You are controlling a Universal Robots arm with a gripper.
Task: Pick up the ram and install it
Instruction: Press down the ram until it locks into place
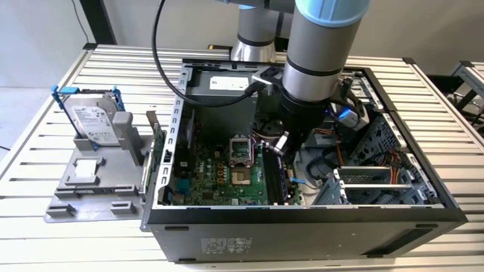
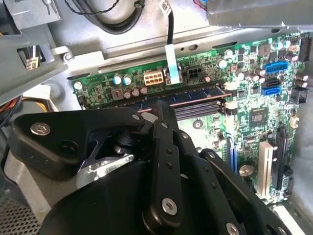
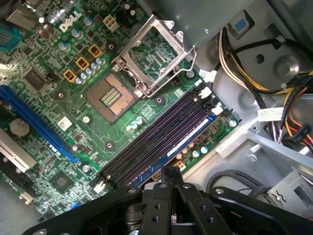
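The ram (image 3: 182, 138) already sat in the motherboard slots (image 3: 146, 142) just below the hand (image 3: 171, 172)—seemingly seated or nearly so—while the hand's fingers were pressed together, gripping nothing I could see.

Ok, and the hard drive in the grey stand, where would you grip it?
Probably the top edge of the hard drive, pinched front to back, coming from above: it stands on end, leaning, with its lower end in the grey stand and its upper half free.
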